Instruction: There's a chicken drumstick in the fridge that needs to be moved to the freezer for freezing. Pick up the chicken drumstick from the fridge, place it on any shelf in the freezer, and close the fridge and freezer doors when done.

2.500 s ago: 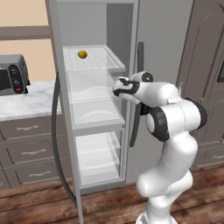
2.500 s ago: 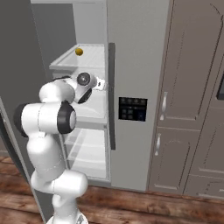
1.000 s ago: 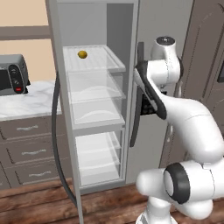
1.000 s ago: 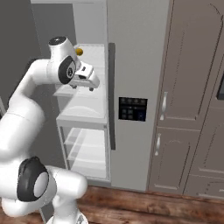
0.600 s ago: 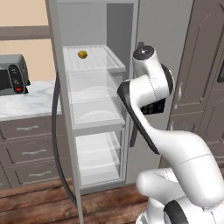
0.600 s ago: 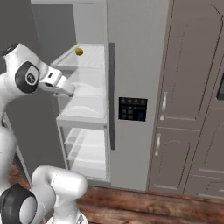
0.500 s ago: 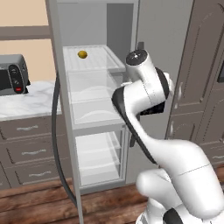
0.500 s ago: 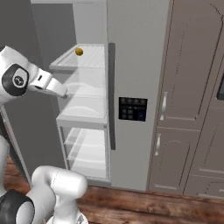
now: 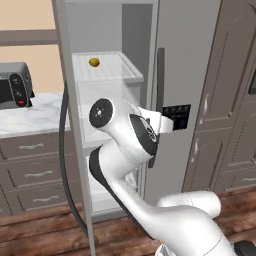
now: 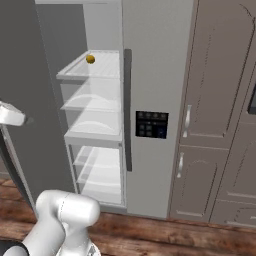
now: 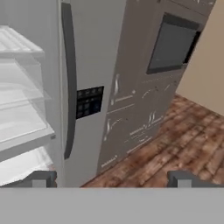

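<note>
Gripper [image 11: 111, 180] released, gripping nothing; fingertips [image 11: 40, 179] spread wide apart at the bottom of the hand view, with bare wooden floor [image 11: 175, 144] and the foot of the closed door between them.

Straight before the hand, the closed door [image 11: 94, 52]: tall, flat and grey, with a long dark curved handle [image 11: 68, 87] along its left edge and a small dark control panel [image 11: 89, 101] just beside that handle; to its right, brown wooden cabinets [image 11: 135, 109] with a dark inset panel [image 11: 173, 43] high up.

In the left base view, the white arm [image 9: 125, 135] bent in front of the open compartment [image 9: 107, 95], overlapping the lower part of the closed door's handle; the open door [image 9: 62, 100] swung out at the left, edge-on, with its dark curved handle hanging down the outer side.

On the top shelf [image 9: 117, 75] of the open compartment, nearer the back edge than the front, a small round yellow ball [image 9: 94, 62]; below it, further pale shelves, hard to call clear or solid.

Cannot tell where the chicken drumstick lies; cannot tell either whether the open compartment is the fridge or the freezer.

Left of the open door, a marbled worktop [image 9: 35, 112] over grey drawers [image 9: 30, 170]; near its back edge, a grey countertop appliance [image 9: 12, 85] with red and dark buttons on its front.

From the right base view, the same ball on the same top shelf, the open door filling the left side, and the closed door between compartment and cabinets.
</note>
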